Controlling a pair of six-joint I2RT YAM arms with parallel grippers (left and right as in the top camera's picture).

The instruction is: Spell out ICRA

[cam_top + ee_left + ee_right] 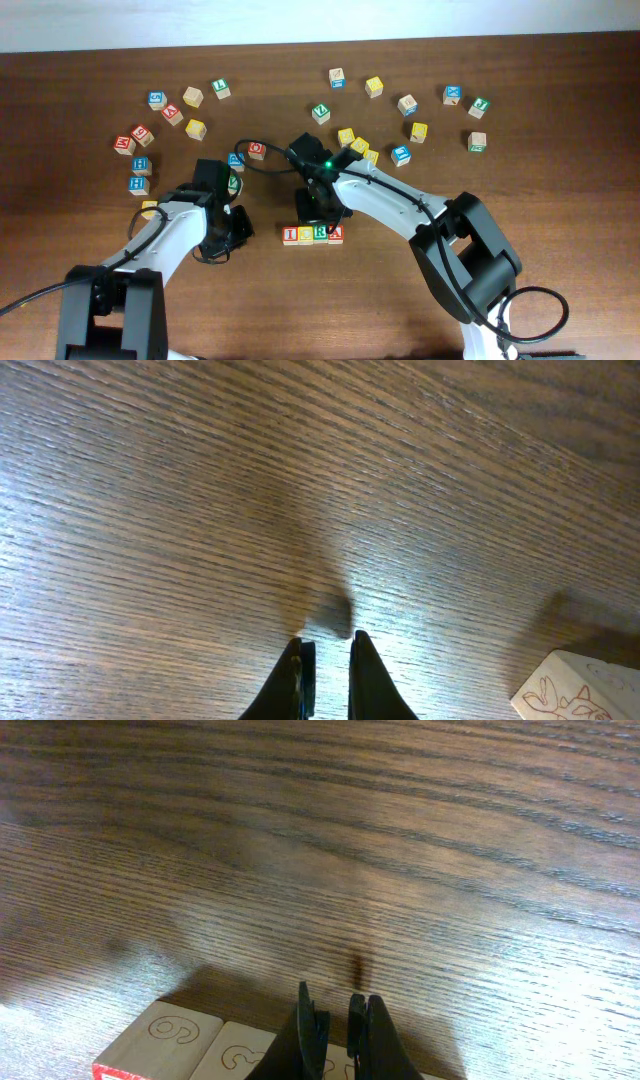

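Four wooden cubes stand in a tight row near the table's middle front: red "I", yellow "C", green "R", red "A". My right gripper hangs just behind the row. In the right wrist view its fingers are close together with nothing between them, above the row's cubes. My left gripper is left of the row, apart from it. Its fingers are nearly together and empty over bare wood. A pale cube corner shows at the lower right.
Other letter cubes lie scattered across the back: a group at the left, some beside the left arm, a red-framed one mid-table, and a group at the right. The wooden table spans the view.
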